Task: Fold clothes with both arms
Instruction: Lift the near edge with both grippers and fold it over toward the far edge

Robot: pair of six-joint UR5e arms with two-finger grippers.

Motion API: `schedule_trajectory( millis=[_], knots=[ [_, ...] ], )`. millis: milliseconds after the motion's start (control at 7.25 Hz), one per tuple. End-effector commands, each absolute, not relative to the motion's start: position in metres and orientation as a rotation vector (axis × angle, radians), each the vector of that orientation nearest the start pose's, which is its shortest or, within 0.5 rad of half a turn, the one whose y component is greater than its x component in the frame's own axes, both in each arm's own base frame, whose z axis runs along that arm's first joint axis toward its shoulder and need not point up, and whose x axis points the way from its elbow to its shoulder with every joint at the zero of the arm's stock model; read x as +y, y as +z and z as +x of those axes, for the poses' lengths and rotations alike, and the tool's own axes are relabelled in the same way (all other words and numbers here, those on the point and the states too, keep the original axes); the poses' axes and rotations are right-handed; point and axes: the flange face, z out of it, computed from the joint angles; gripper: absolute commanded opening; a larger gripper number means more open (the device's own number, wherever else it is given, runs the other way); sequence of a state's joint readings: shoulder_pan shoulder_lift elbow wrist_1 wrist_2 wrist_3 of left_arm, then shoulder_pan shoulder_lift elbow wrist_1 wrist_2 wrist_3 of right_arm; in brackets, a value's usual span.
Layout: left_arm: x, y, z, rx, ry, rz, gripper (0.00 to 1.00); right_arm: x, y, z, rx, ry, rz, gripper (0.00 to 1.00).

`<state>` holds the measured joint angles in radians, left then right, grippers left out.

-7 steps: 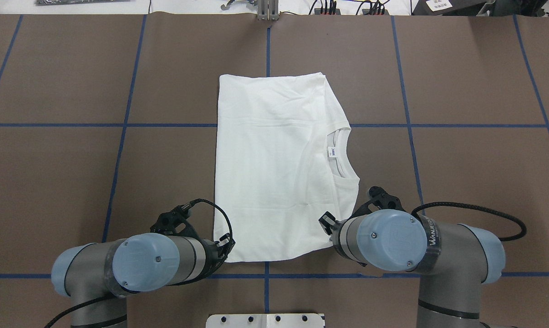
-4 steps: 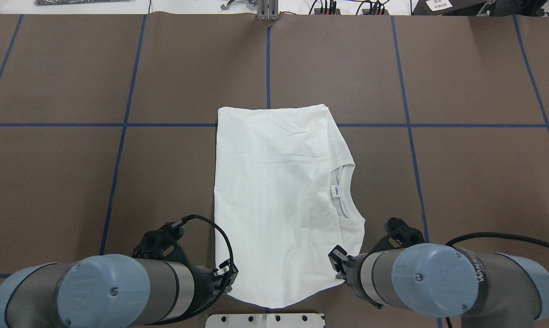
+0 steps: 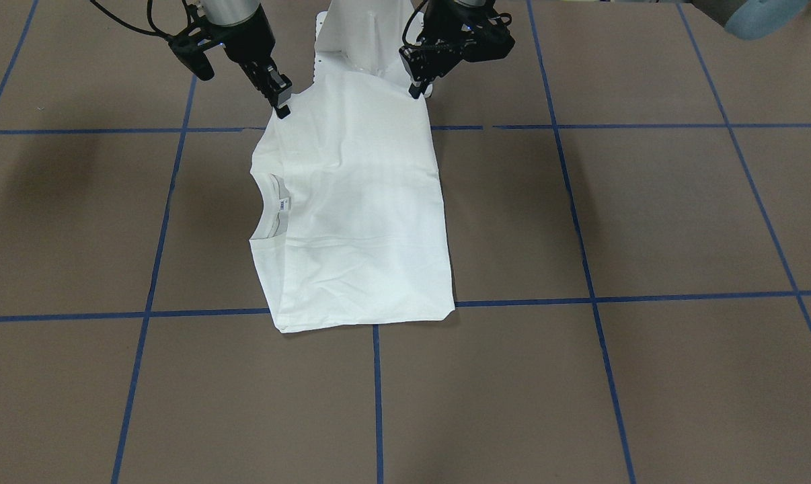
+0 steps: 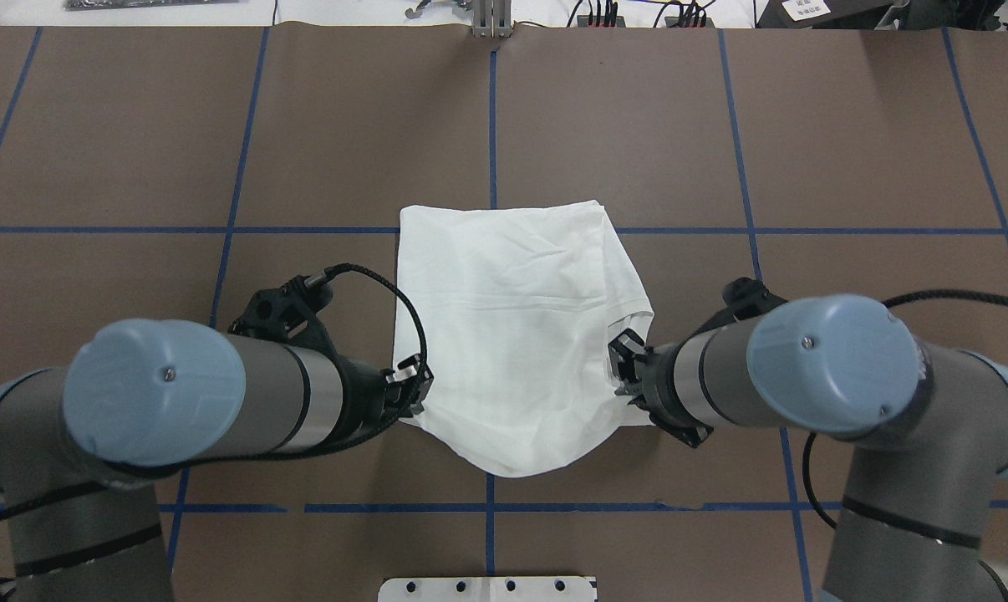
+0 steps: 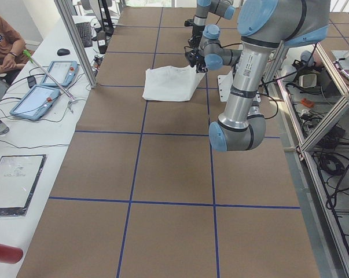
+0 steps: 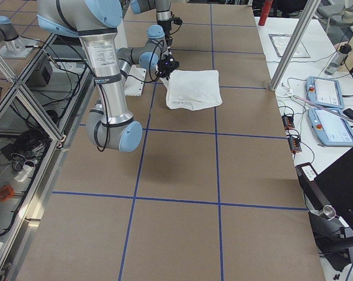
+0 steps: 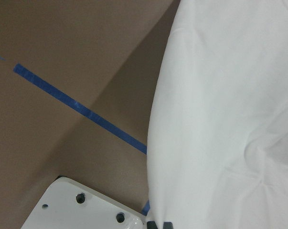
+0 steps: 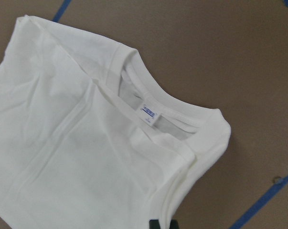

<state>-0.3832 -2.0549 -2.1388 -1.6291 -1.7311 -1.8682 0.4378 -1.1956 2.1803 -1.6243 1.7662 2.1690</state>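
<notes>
Overhead exterior: near edge lifted

The soft, light white long-sleeved T-shirt [image 4: 512, 334] lies mid-frame on the brown blue-taped table [image 4: 136, 167], its near edge sagging between two pinched corners (the right hold; limp cloth slips). The black left gripper [image 4: 414, 389] and black right gripper [image 4: 623, 372] each clamp a corner, silver-grey arms [image 4: 303, 401] angled inward, raised.

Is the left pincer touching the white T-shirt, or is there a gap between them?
Touching. In the front-facing view the left pincer pinches a raised corner of the T-shirt, and the cloth hangs down from it.
</notes>
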Motion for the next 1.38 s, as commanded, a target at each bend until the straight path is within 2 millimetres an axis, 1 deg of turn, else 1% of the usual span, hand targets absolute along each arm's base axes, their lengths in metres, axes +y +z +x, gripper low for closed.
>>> schedule_trajectory(
  millis=[0,138,276,414,551,689,827,965,1103,1241],
  knots=[
    [-0.391,0.167,0.457,1.094,-0.520,0.015,0.00,-0.418,0.211,-0.421,-0.889,0.838,-0.195,0.00],
    [-0.421,0.188,0.473,1.114,-0.528,0.044,0.00,-0.454,0.224,-0.431,-0.842,0.812,-0.158,0.00],
    [-0.454,0.199,0.485,1.116,-0.543,0.070,0.00,-0.484,0.228,-0.450,-0.802,0.798,-0.151,0.00],
    [-0.479,0.205,0.496,1.101,-0.544,0.094,0.00,-0.510,0.235,-0.459,-0.767,0.776,-0.140,0.00],
    [-0.493,0.216,0.498,1.107,-0.545,0.111,0.00,-0.533,0.239,-0.467,-0.741,0.739,-0.149,0.00],
    [-0.504,0.222,0.494,1.104,-0.560,0.119,0.00,-0.562,0.246,-0.470,-0.782,0.725,-0.154,0.00],
    [-0.512,0.226,0.489,1.092,-0.554,0.137,0.00,-0.585,0.263,-0.476,-0.810,0.713,-0.160,0.00],
    [-0.521,0.233,0.488,1.075,-0.552,0.148,0.00,-0.607,0.253,-0.490,-0.804,0.700,-0.152,0.00],
    [-0.530,0.249,0.494,1.089,-0.555,0.158,0.15,-0.618,0.259,-0.501,-0.785,0.692,-0.154,0.15],
    [-0.545,0.266,0.494,1.092,-0.548,0.182,0.72,-0.628,0.267,-0.500,-0.807,0.667,-0.129,0.99]
  ],
)
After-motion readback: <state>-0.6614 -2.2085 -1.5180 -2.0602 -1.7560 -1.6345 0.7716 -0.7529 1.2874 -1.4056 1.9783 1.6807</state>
